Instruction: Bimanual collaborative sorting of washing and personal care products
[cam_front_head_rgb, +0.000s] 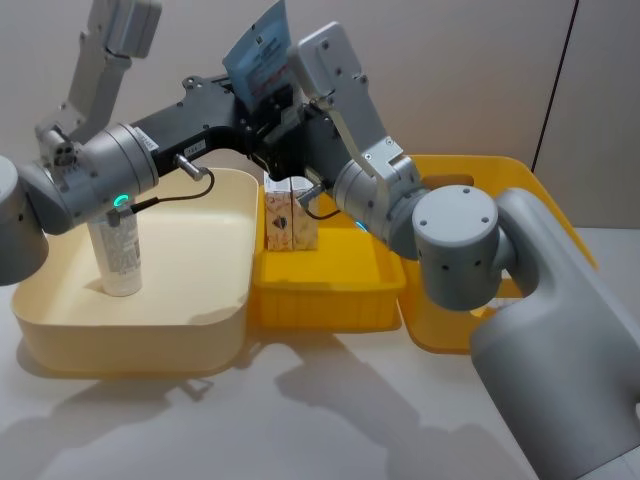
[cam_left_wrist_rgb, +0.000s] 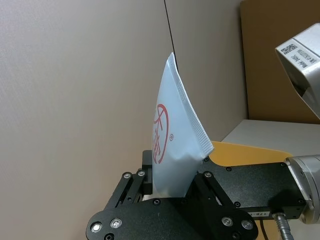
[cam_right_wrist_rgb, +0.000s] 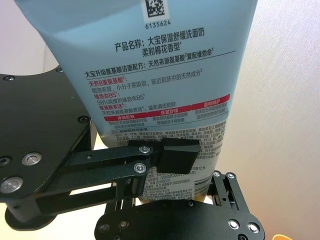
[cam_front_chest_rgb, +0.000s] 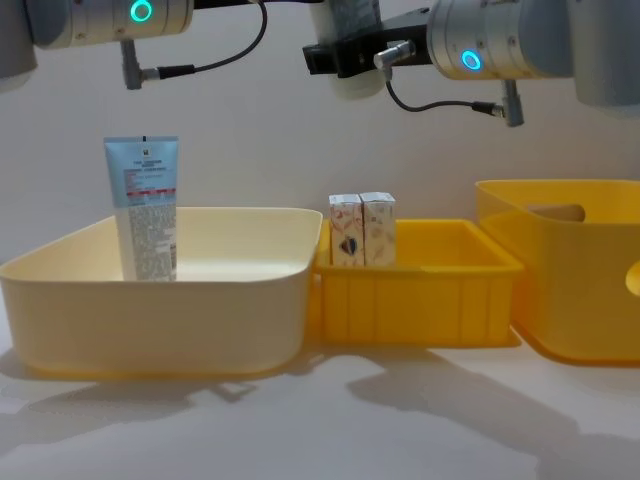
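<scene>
A light-blue tube (cam_front_head_rgb: 257, 48) is held high above the back of the bins, and both grippers meet on it. In the left wrist view, my left gripper (cam_left_wrist_rgb: 172, 176) is partly open around the tube's (cam_left_wrist_rgb: 172, 135) lower end. My left gripper has a black pad (cam_right_wrist_rgb: 180, 154) at the printed label of the tube (cam_right_wrist_rgb: 150, 75). A second light-blue tube (cam_front_head_rgb: 120, 250) stands upright in the cream bin (cam_front_head_rgb: 190, 330). Two small patterned cartons (cam_front_head_rgb: 290, 216) stand side by side in the small yellow tray (cam_front_head_rgb: 330, 295).
A large yellow bin (cam_front_head_rgb: 520, 185) stands to the right of the tray. From the chest, the cream bin (cam_front_chest_rgb: 160, 295), the yellow tray (cam_front_chest_rgb: 420, 290) and the yellow bin (cam_front_chest_rgb: 580, 280) form a row. Bare tabletop (cam_front_head_rgb: 330, 410) lies in front of them.
</scene>
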